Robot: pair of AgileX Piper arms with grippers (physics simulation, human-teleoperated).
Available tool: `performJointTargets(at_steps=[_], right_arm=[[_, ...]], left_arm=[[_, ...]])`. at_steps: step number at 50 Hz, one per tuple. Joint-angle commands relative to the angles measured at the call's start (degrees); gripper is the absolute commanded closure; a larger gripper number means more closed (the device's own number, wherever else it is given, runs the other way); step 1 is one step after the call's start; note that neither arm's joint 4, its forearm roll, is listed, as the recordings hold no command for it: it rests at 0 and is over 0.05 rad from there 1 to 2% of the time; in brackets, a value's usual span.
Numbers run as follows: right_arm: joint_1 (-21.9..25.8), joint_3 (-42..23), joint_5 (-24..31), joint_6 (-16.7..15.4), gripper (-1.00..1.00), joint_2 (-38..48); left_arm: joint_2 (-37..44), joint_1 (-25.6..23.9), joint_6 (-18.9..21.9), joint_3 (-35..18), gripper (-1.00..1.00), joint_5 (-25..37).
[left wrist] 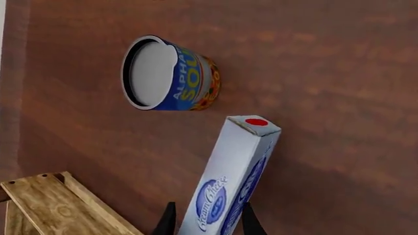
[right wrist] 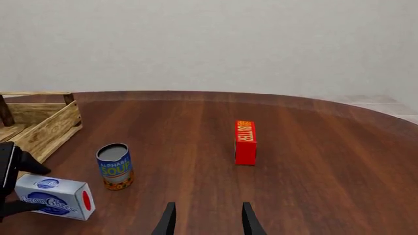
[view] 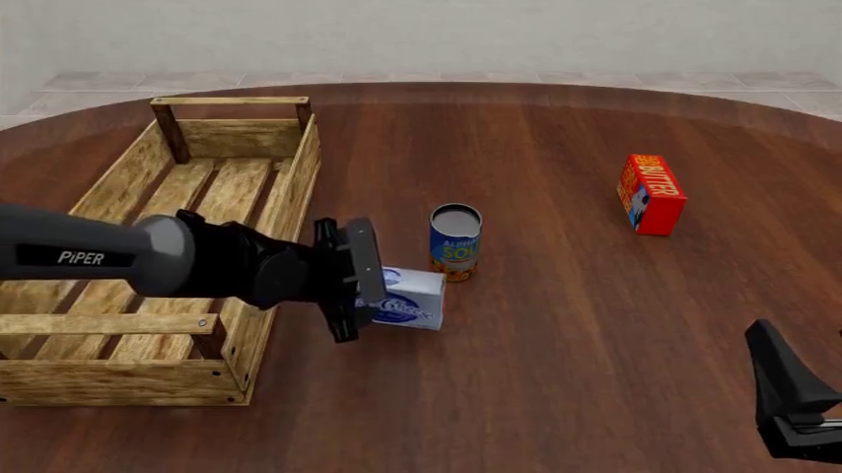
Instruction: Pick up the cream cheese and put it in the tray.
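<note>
I have the left hand (view: 373,283) open around the cream cheese (view: 410,299), resting on the table at frame centre; next, close the fingers on it. Right hand (right wrist: 205,220) sits apart, idle.

The left arm (view: 132,258) extends horizontally rightward, its left gripper (view: 375,296) open around the cream cheese (view: 410,299). The right gripper (right wrist: 205,220) sits low at the near right, fingers parted and empty.

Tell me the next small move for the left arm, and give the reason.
Probably close the left fingers on the cream cheese. The left pincer is open around the box, which still rests on the table just outside the tray's near wall, with the soup can close beside it.
</note>
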Motion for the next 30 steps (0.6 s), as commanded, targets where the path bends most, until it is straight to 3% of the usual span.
performJointTargets(at_steps=[1,30], right_arm=[[-0.06,0.04,-0.17,0.1,-1.0,0.18],[0.04,0.02,-0.3,-0.11,-1.0,0.48]], left_arm=[[0.51,-1.31,-1.05,0.36,1.0,0.87],[-4.15,-3.08,-1.08,3.38,1.0,-0.24]])
